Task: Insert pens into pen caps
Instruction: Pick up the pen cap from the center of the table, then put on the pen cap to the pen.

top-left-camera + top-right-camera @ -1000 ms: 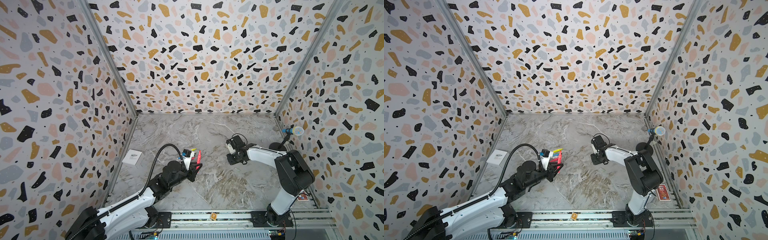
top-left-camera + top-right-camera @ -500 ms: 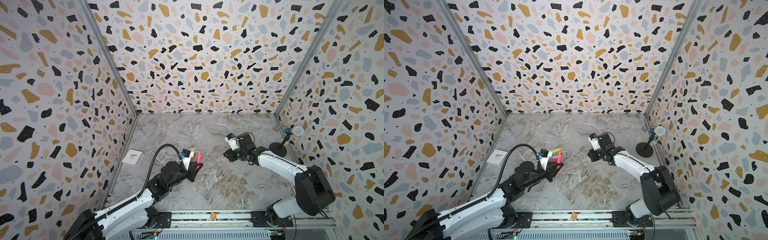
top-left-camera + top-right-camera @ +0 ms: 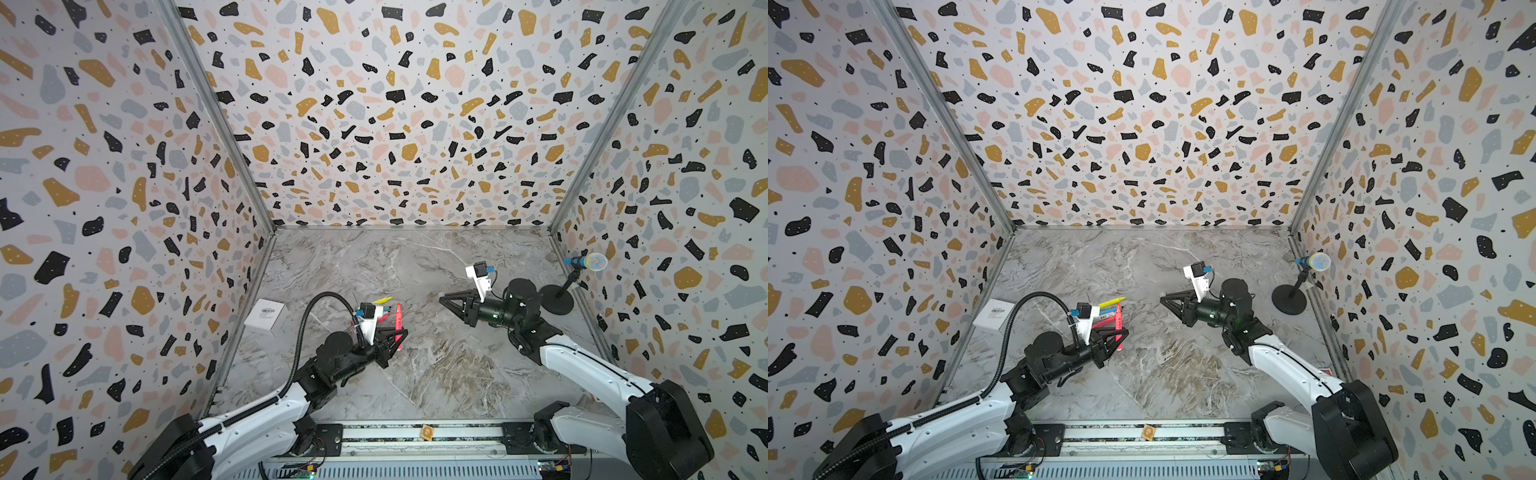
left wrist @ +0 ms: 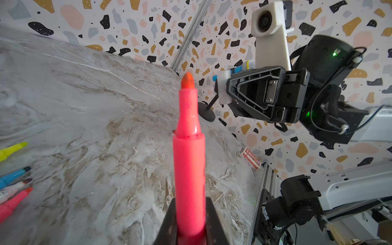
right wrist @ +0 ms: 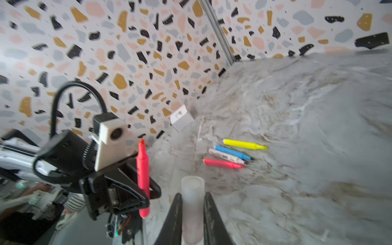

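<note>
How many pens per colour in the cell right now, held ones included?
Pink plastic marker pens: 2
Yellow plastic marker pen: 1
Light blue plastic marker pen: 1
White-barrelled printed marker pen: 1
Total: 5

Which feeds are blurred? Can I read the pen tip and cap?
Right wrist view: smeared throughout, frosted cap soft but readable in right gripper. Left wrist view: pink pen tip crisp, base blurred at left gripper. Both top views: sharp.
</note>
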### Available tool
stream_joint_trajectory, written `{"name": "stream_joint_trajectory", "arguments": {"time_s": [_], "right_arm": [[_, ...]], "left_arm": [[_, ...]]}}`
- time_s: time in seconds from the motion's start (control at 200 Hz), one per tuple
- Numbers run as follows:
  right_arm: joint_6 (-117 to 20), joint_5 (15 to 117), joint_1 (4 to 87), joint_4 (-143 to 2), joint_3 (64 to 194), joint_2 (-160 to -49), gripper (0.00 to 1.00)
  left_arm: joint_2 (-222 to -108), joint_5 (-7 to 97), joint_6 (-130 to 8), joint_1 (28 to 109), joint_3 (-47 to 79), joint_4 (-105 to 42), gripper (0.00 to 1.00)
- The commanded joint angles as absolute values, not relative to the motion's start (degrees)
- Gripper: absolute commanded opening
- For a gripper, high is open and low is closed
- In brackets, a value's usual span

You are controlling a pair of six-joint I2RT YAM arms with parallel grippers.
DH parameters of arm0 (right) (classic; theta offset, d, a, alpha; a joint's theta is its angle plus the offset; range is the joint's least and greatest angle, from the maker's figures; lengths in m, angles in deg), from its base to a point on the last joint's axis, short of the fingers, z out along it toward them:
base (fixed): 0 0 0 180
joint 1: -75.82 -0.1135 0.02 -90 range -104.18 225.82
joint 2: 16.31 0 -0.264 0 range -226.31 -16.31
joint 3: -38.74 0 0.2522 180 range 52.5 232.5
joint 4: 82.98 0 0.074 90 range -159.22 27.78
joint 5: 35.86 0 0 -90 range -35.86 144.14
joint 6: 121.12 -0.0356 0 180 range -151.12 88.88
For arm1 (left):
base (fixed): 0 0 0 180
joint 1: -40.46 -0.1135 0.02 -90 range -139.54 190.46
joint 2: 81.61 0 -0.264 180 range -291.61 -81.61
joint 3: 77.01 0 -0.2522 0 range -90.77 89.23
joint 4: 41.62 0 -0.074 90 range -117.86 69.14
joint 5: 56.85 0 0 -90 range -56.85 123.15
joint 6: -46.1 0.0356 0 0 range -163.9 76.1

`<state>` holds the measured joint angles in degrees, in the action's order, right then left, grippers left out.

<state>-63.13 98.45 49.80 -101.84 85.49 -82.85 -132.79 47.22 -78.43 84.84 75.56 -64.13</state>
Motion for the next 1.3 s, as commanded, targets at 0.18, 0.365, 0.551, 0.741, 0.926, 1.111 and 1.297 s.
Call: {"name": "stream_joint_trajectory", "arguments": {"time_s": [0.18, 0.365, 0.551, 0.741, 0.926, 1.111, 1.297], "right_arm": [[-76.7, 101.05, 46.68, -126.84, 84.17, -84.96, 0.05], [-82.18, 100.23, 44.74, -136.99, 83.7, -88.61, 0.05], [-83.85, 100.18, 43.13, -141.17, 84.32, -91.4, 0.05], [-84.47, 100.02, 42.26, -143.11, 84.62, -93.3, 0.05], [-85.18, 100.08, 41.1, -144.89, 84.93, -95.62, 0.05], [-85.66, 99.97, 40.47, -147.09, 85.24, -97.39, 0.05], [-85.7, 99.66, 39.78, -147.0, 85.8, -98.52, 0.05]], "left_arm": [[-132.91, 46.1, -81.74, 86.64, 77.01, -74.55, 0.0], [-134.67, 45.61, -82.49, 88.33, 76.59, -76.92, 0.0], [-137.73, 45.81, -83.11, 90.05, 75.74, -79.65, 0.0], [-139.5, 45.46, -83.06, 91.52, 74.94, -80.68, 0.0], [-140.82, 45.37, -83.02, 92.49, 74.07, -81.21, 0.0], [-141.53, 45.37, -82.84, 93.19, 73.5, -81.34, 0.0], [-141.73, 44.86, -82.84, 93.57, 73.41, -81.5, 0.0]]}}
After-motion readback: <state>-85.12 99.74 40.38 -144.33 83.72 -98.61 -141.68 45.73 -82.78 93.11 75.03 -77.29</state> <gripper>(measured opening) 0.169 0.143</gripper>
